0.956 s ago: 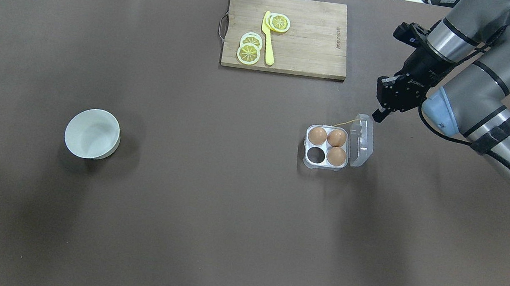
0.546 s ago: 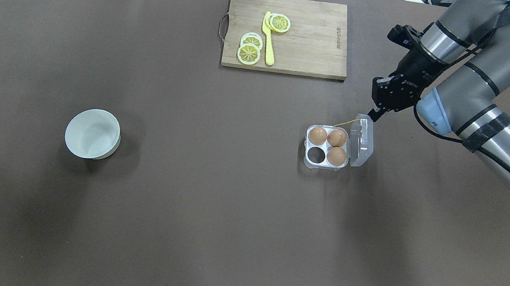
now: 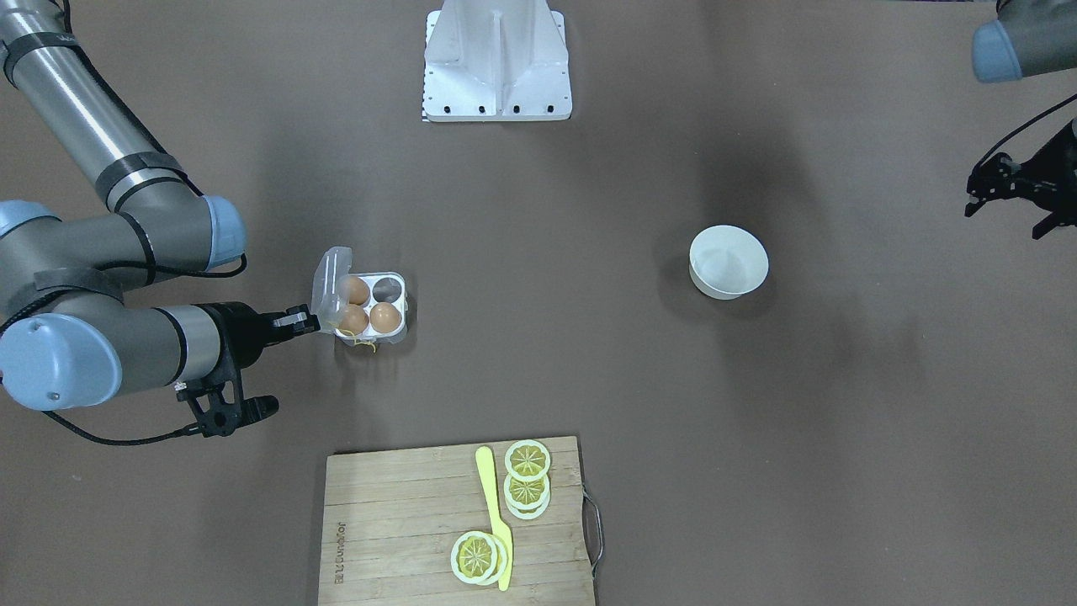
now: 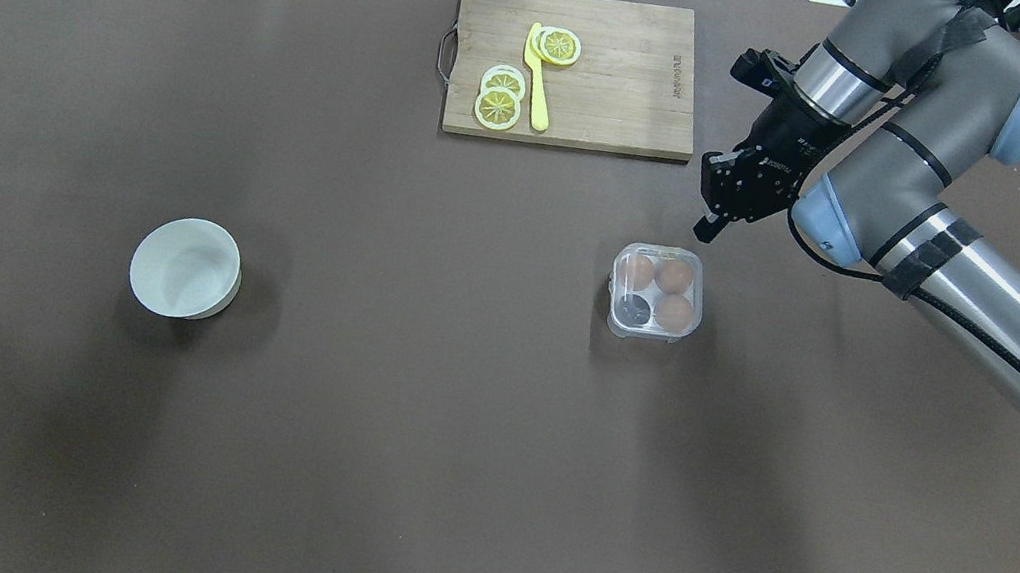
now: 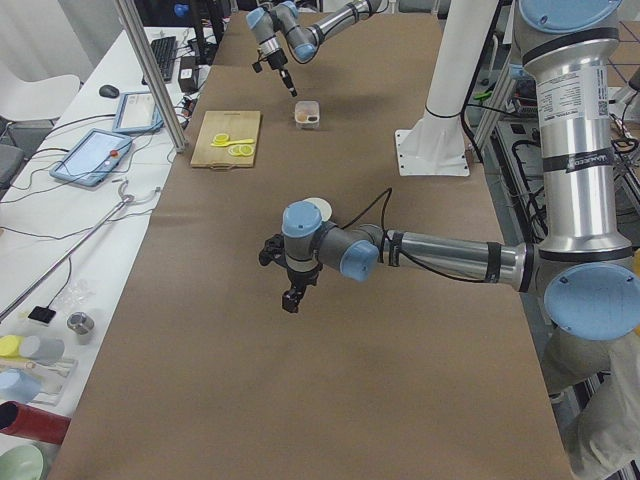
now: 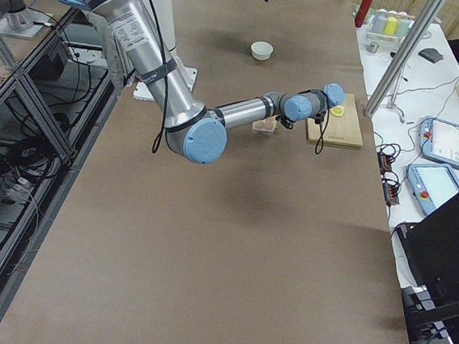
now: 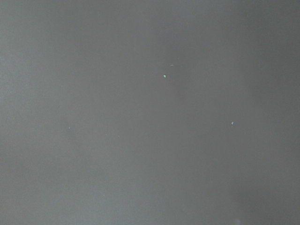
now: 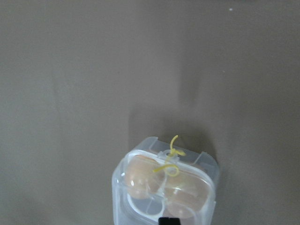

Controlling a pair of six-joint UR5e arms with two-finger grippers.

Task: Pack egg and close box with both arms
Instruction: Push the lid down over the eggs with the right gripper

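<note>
The clear box (image 4: 657,293) sits right of the table's middle with three brown eggs (image 4: 674,276) inside and one cell empty. Its lid lies down over the eggs in the overhead and right wrist (image 8: 165,187) views, with the yellow string (image 8: 171,157) on top. In the front-facing view the lid still stands up at the box's (image 3: 374,305) side. No egg shows outside the box. My right gripper (image 4: 707,228), fingers together, hovers just beyond the box's far right corner. My left gripper (image 5: 290,301) hangs over bare table near the bowl; it is wide open.
A white round bowl (image 4: 185,267) stands at the left. A wooden cutting board (image 4: 577,71) with lemon slices and a yellow knife lies at the far middle, close to my right gripper. The white stand (image 3: 497,59) is at the robot's edge.
The box's lid went from standing open on the right to lying down over the eggs. My right gripper swept left, toward the cutting board's corner.
</note>
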